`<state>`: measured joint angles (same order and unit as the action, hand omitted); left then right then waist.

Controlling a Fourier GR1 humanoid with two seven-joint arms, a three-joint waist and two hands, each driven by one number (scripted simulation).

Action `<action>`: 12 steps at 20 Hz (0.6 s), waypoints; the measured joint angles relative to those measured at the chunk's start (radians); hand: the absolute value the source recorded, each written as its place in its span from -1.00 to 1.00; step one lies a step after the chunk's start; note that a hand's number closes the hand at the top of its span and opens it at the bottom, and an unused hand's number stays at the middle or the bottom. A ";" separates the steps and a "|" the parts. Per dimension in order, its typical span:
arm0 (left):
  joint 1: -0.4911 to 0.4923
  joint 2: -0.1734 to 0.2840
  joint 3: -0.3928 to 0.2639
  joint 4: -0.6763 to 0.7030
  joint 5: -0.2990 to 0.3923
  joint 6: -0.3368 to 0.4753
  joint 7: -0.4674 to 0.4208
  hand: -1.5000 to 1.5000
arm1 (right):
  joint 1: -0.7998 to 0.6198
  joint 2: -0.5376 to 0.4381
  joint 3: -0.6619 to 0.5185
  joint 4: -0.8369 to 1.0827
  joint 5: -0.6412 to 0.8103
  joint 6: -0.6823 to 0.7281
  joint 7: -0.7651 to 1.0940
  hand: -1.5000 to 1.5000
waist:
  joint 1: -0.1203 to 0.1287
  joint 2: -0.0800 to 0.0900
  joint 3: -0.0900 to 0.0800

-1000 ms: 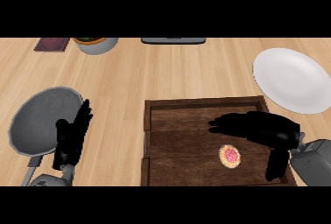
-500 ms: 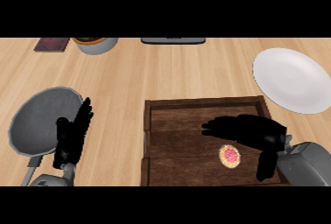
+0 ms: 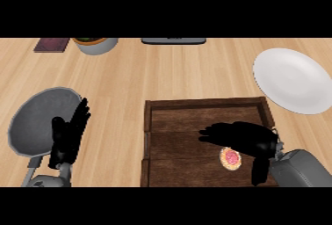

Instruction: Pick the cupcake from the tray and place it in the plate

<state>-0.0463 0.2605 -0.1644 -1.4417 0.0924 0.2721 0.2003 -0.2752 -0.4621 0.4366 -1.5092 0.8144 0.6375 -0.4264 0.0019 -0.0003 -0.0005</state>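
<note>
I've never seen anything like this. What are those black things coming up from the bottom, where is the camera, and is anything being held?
You are looking steeply down from the robot's head at a wooden kitchen counter. The black shapes are its two hands on grey forearms. The left hand rests open, fingers up, over the edge of a grey pan. The right hand hovers over a dark wooden tray, right above a pink-topped cupcake. Its fingers are spread and nothing is held yet. The white plate at the upper right is where the cupcake should go. Along the far edge sit a bowl, a dark reddish flat thing and a dark flat thing.
</note>
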 measured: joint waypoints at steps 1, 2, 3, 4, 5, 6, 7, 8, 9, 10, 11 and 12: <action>-0.001 -0.004 0.005 -0.006 -0.007 -0.004 0.008 0.00 | 0.000 0.003 -0.005 0.005 0.011 -0.002 -0.009 1.00 | 0.000 0.000 0.000; 0.009 -0.011 0.003 -0.010 -0.016 -0.001 0.004 0.00 | -0.004 0.002 -0.002 0.021 0.028 -0.022 -0.030 1.00 | 0.001 0.000 0.000; 0.001 -0.017 0.006 -0.002 -0.023 0.001 0.005 0.00 | -0.005 -0.002 0.001 0.024 0.037 -0.035 -0.050 1.00 | 0.001 0.000 0.000; 0.008 -0.022 0.005 -0.014 -0.028 0.001 0.008 0.00 | -0.016 0.000 0.002 0.050 0.050 -0.056 -0.074 1.00 | 0.002 0.000 0.000; 0.015 -0.020 0.008 -0.025 -0.029 -0.004 0.011 0.00 | -0.032 0.006 0.000 0.086 0.061 -0.080 -0.099 1.00 | 0.003 0.000 0.000; 0.018 -0.021 0.014 -0.031 -0.029 -0.010 0.014 0.00 | -0.030 0.017 0.004 0.100 0.076 -0.102 -0.114 1.00 | 0.003 0.000 0.000; 0.015 -0.016 0.024 -0.035 -0.028 -0.020 0.019 0.00 | -0.032 0.026 0.000 0.087 0.079 -0.100 -0.112 1.00 | 0.003 0.000 0.000; 0.023 -0.019 0.028 -0.036 -0.029 -0.028 0.011 0.00 | -0.021 0.030 0.001 0.078 0.090 -0.109 -0.119 1.00 | 0.002 0.000 0.000; 0.019 -0.031 0.023 -0.038 -0.041 -0.020 0.020 0.00 | -0.016 0.034 -0.002 0.078 0.098 -0.119 -0.131 1.00 | 0.002 0.000 0.000; 0.009 -0.036 0.030 -0.024 -0.045 -0.023 0.014 0.00 | -0.019 0.027 -0.017 0.078 0.097 -0.124 -0.146 1.00 | 0.001 0.000 0.001; 0.011 -0.042 0.030 -0.028 -0.052 -0.021 0.017 0.00 | -0.015 0.035 -0.025 0.064 0.101 -0.127 -0.142 1.00 | 0.000 0.000 0.000; 0.004 -0.044 0.039 -0.011 -0.051 -0.030 0.007 0.00 | -0.022 0.038 -0.039 0.068 0.105 -0.134 -0.146 1.00 | 0.000 0.000 0.000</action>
<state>-0.0419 0.2167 -0.1251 -1.4529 0.0414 0.2421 0.2070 -0.2976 -0.4236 0.3971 -1.4413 0.9190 0.5039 -0.5723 0.0020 -0.0003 0.0000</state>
